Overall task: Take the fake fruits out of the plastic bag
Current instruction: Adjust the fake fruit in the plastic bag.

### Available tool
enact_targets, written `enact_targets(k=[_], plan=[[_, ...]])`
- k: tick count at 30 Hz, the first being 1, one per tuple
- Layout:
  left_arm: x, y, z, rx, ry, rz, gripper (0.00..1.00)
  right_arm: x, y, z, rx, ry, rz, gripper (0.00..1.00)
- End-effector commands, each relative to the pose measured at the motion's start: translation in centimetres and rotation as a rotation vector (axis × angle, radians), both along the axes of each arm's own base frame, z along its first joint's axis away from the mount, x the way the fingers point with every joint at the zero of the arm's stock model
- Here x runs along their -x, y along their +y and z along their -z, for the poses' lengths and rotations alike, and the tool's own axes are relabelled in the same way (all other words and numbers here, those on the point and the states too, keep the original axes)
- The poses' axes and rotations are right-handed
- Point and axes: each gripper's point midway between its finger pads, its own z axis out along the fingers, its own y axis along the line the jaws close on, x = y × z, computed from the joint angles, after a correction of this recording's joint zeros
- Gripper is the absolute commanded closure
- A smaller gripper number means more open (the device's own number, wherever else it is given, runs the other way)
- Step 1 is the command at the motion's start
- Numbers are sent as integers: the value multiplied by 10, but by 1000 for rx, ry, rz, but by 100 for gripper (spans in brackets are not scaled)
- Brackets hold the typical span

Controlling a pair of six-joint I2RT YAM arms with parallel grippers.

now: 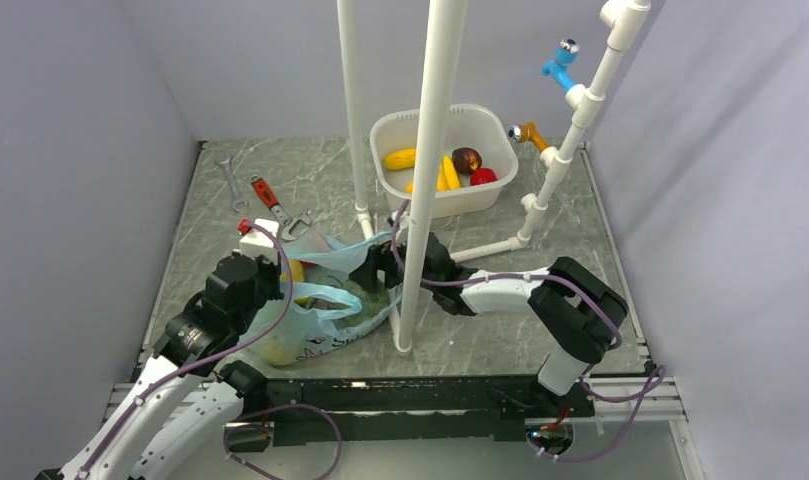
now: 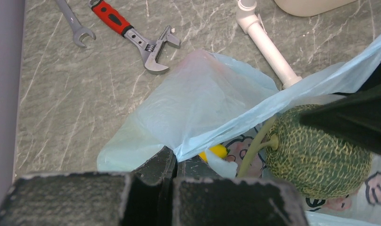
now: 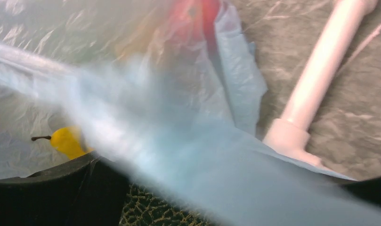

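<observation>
The fake fruits not yet taken out lie in the plastic bag (image 1: 325, 318), which sits crumpled on the table left of centre, just ahead of the left arm. At that side the left gripper (image 2: 172, 162) is pressed together on the bag's rim, pulling one pale blue edge taut so the mouth gapes to the right. Inside, near the pinched rim, a small glossy yellow fruit (image 2: 215, 150) shows, and a red shape (image 3: 193, 14) glows blurred through the film.

Further right is the dark green rounded melon (image 2: 315, 155), netted in pale lines, its thin stem pointing back toward the left gripper. Being round, it has no long axis to line up with. The right gripper (image 1: 378, 268) is much the nearer pincer. It reaches in through the mouth with its jaws spread wide and the melon directly beneath and between them, one finger crossing its top. Whether the pads touch it cannot be told. The next move seems to turn on closing squarely across that ball.

Just right of centre and behind, the white tub (image 1: 480, 108) already holds several fruits.
</observation>
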Motion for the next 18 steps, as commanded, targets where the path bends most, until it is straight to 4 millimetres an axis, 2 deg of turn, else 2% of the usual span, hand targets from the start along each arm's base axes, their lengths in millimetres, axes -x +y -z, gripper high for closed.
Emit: enact_targets(k=[1, 6, 10, 14, 18], plan=[[-6, -3, -13, 16, -42, 6, 100, -1, -10, 16, -64, 114, -40, 21], [-5, -2, -13, 18, -44, 1, 100, 0, 8, 5, -130, 161, -75, 21], [-5, -2, -14, 21, -48, 1, 100, -7, 7, -5, -113, 151, -43, 21], [-5, -3, -14, 19, -47, 9, 100, -5, 4, -31, -120, 120, -50, 19], [-5, -4, -12, 16, -39, 11, 100, 4, 0, -66, -149, 65, -84, 16]])
